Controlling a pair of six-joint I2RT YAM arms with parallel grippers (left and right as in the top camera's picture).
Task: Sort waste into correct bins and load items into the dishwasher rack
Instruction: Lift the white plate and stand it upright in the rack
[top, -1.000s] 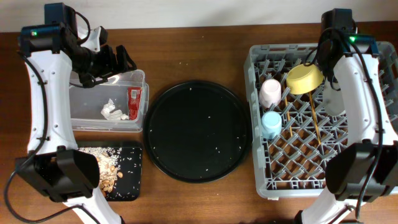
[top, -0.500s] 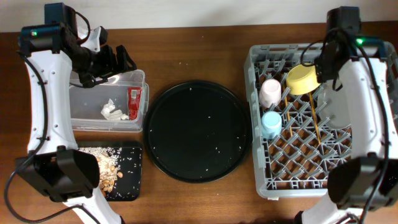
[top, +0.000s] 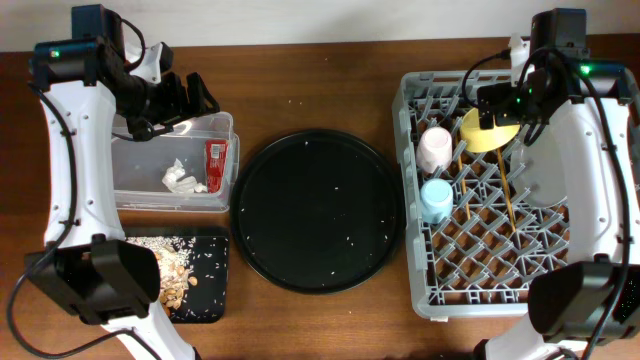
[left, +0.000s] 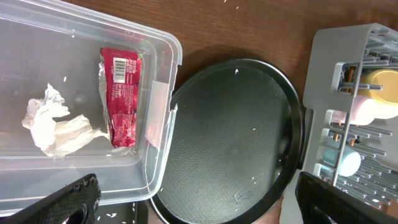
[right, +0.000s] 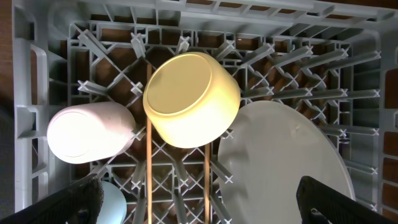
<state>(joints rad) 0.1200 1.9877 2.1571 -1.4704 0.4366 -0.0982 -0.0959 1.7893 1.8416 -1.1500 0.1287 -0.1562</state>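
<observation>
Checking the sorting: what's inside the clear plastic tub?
A red snack wrapper and a crumpled white tissue lie in the clear rectangular plastic tub; the left arm hides its far corner.

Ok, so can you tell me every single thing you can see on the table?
dishwasher rack: one, grey, right side
yellow bowl: one, in the rack, upside down
white cup: one, in the rack
blue cup: one, in the rack
plate: one, pale grey, leaning in the rack
chopsticks: two, wooden, in the rack
round tray: one, black, middle
clear tub: one, left side
wrapper: one, red, in the tub
tissue: one, white, in the tub
flat tray: one, black, front left
food scraps: a heap, beige, on the flat tray
left tool: open, above the tub
right tool: open, above the bowl
</observation>
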